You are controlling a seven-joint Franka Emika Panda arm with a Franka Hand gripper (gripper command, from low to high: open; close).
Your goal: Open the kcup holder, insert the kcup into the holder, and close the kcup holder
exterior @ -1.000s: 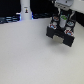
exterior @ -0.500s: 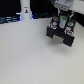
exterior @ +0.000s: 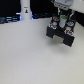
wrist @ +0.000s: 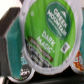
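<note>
A Franka arm reaches down over the kcup holder (exterior: 62, 34), a black boxy block standing on the pale worktop (exterior: 30, 60) toward the exterior view's right, near the back edge. The pincer (exterior: 61, 22) hangs directly above the block, its dark fingers (exterior: 55, 23) pointing downward and very close to the block's top, though the small, soft picture does not settle whether they touch it. The holder's slanted front faces the camera and a little toward the exterior view's left, with a light grey panel just readable on it. From the wrist view, the kcup (wrist: 50, 36) fills nearly the whole picture: its round green and white foil lid faces the lens squarely, printed "Green Mountain" and "Dark Magic", so the pod's axis runs straight along the camera's line of sight. A finger's teal pad shows along one edge of the pod, and dark surfaces lie behind it. The pod appears to sit between the fingers, carried at the tip of the arm, and the wrist view shows a finger against its edge, so the pincer is clamped on it. Well apart from all this, a white bottle-like post (exterior: 25, 10) stands upright at the back of the worktop toward the exterior view's left.
</note>
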